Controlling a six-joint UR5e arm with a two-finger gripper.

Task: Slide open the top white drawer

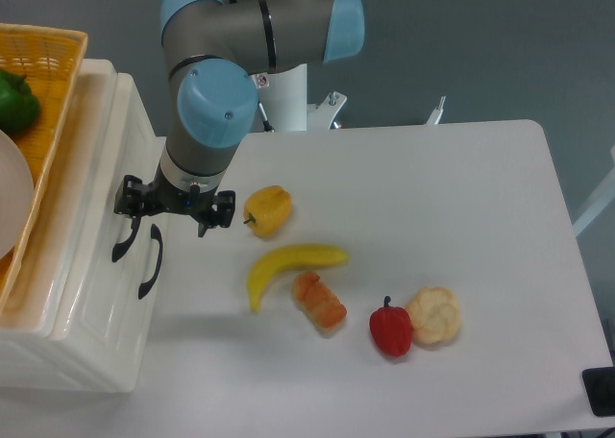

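Observation:
The top white drawer [108, 164] is the strip of the cream cabinet's front nearest the cabinet top, and it looks pushed in. Only the lower end of its curved black handle [119, 246] shows. My gripper [175, 204] hangs under the blue wrist right against that front. Its left finger [126, 196] sits over the upper part of the handle. The right finger [223, 210] stands well apart from it, above the table. Whether the left finger hooks the handle is hidden. The lower drawer's handle [151, 262] is fully visible just to the right.
A wicker basket [43, 102] with a green pepper [14, 102] sits on the cabinet top. On the table lie a yellow pepper [268, 210], a banana [288, 265], an orange pastry [319, 302], a red pepper [391, 328] and a pale bun [434, 315].

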